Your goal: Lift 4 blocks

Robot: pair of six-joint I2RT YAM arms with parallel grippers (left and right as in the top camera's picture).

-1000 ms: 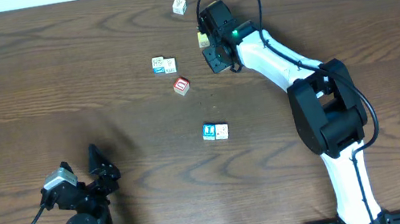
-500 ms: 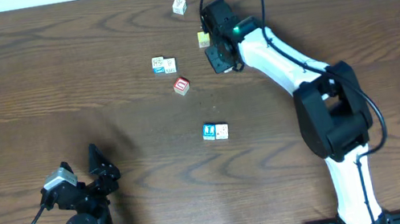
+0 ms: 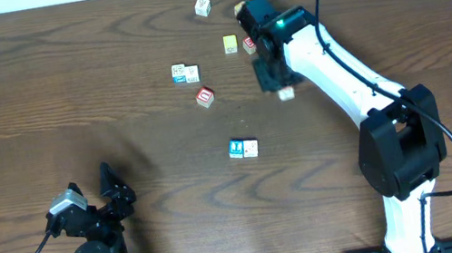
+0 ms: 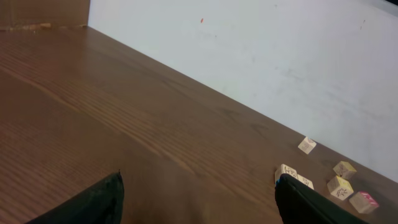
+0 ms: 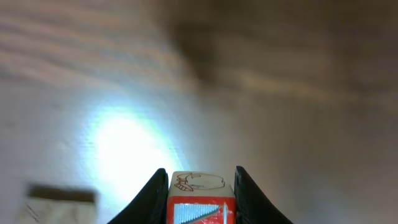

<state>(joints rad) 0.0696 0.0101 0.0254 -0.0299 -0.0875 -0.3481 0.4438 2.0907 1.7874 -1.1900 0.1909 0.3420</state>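
One block (image 5: 200, 208) is pinched in my right gripper (image 5: 200, 175), jaws narrowed on it. The next block (image 3: 205, 97) lies to the right, far from my left gripper (image 4: 199, 180) — open, empty.

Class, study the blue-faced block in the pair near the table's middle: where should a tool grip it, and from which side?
Probably from straight above, closing the tool on the blue-faced block's far and near side faces. The pale block appears to sit against one of its other sides, leaving no gap there, and the top looks flat and level.
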